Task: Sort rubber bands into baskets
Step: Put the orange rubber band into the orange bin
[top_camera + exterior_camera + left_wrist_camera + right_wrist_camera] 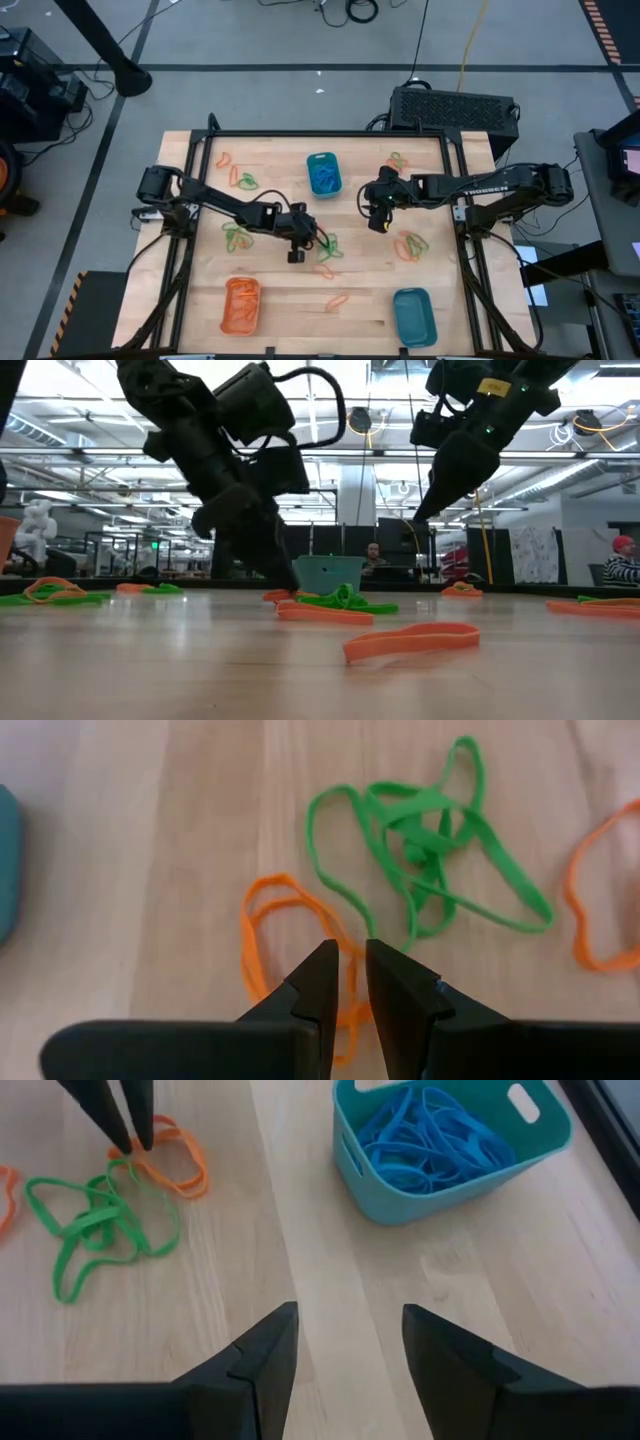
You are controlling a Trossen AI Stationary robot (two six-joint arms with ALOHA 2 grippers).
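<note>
The wooden table (300, 300) holds three baskets. One teal basket (323, 173), at the far middle, is full of blue bands (430, 1140). The orange basket (241, 305) holds orange bands. The other teal basket (414, 316) looks empty. Loose bands lie all around. The left gripper (345, 975) is at an orange band (262, 935) beside a green tangle (425, 845). The right gripper (345, 1345) hangs open.

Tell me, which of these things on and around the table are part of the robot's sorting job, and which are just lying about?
Part of the job:
- rubber bands strewn over the table
- orange basket
- teal basket holding blue bands
- second teal basket
- left gripper, nearly shut at an orange band
- right gripper, open

Just lying about:
- black box behind the table
- cables on the floor
</note>
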